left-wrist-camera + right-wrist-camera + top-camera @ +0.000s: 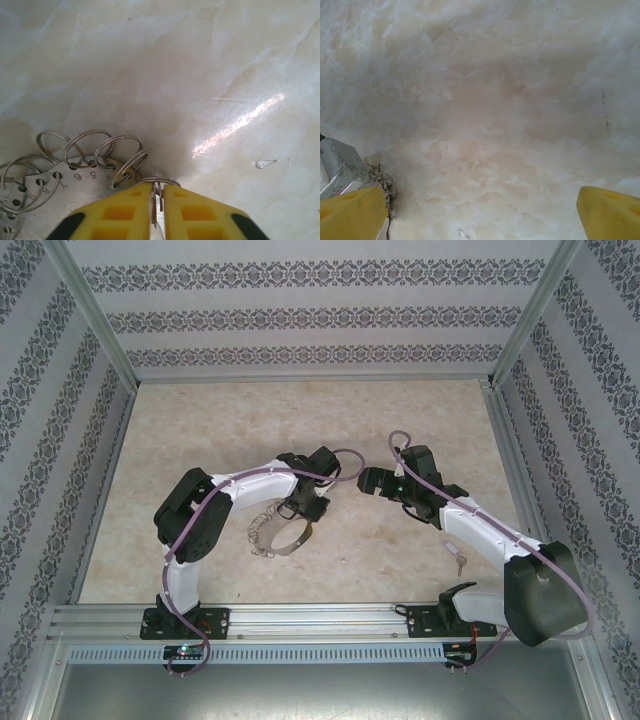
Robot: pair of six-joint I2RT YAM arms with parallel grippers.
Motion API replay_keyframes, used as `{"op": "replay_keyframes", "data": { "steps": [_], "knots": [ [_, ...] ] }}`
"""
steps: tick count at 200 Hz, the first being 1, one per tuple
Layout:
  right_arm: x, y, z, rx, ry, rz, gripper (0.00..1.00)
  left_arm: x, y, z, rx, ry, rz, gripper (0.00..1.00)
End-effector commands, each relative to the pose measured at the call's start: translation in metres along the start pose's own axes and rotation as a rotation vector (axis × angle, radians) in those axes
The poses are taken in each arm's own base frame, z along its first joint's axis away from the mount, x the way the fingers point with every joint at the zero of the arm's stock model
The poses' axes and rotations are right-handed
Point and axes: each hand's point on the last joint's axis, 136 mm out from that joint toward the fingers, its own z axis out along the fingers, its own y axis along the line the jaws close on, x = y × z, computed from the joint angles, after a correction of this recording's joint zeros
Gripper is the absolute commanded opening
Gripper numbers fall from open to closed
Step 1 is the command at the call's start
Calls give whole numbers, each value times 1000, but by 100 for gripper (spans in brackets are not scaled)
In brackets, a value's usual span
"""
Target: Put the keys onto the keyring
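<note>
On my screen the flat grey metal keyring (pixel 60 194) looked brushed and matt, its silvery wire loops (pixel 132 165) polished. The yellow plastic fingers (pixel 120 215) were smooth and dull, the pale marbled worktop (pixel 150 75) glossy.

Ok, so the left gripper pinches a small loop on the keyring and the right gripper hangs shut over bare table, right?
No: the right gripper is wide open, not shut; the right wrist view shows its fingers far apart. The left gripper does pinch a small loop on the keyring.
</note>
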Motion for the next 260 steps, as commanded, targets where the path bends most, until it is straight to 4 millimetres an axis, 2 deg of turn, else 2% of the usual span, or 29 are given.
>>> {"op": "replay_keyframes", "data": {
  "steps": [1, 29, 63, 100, 131, 150, 167, 221, 260],
  "knots": [
    [4, -3, -4, 0, 2, -13, 98, 0, -5, 2, 15, -10, 12, 25],
    [10, 6, -6, -50, 24, -22, 98, -4, -8, -6, 41, -64, -1, 36],
    [15, 7, -10, -71, 30, -15, 96, -10, -10, -30, 66, -181, -33, 47],
    [22, 9, -13, -94, 33, -5, 94, -8, -8, -51, 117, -357, -110, 55],
    [26, 7, -14, -103, 15, 16, 92, -1, 0, -60, 134, -477, -151, 49],
    [28, 7, -15, -110, 8, 21, 91, 4, 3, -58, 165, -519, -159, 39],
    [28, 8, -18, -117, 1, 19, 89, 7, 6, -55, 208, -542, -184, 34],
    [27, 8, -22, -121, -15, 7, 88, 12, 11, -37, 265, -566, -184, 33],
    [25, 8, -21, -120, -19, 7, 88, 7, 8, -29, 285, -589, -154, 33]
  ]
}}
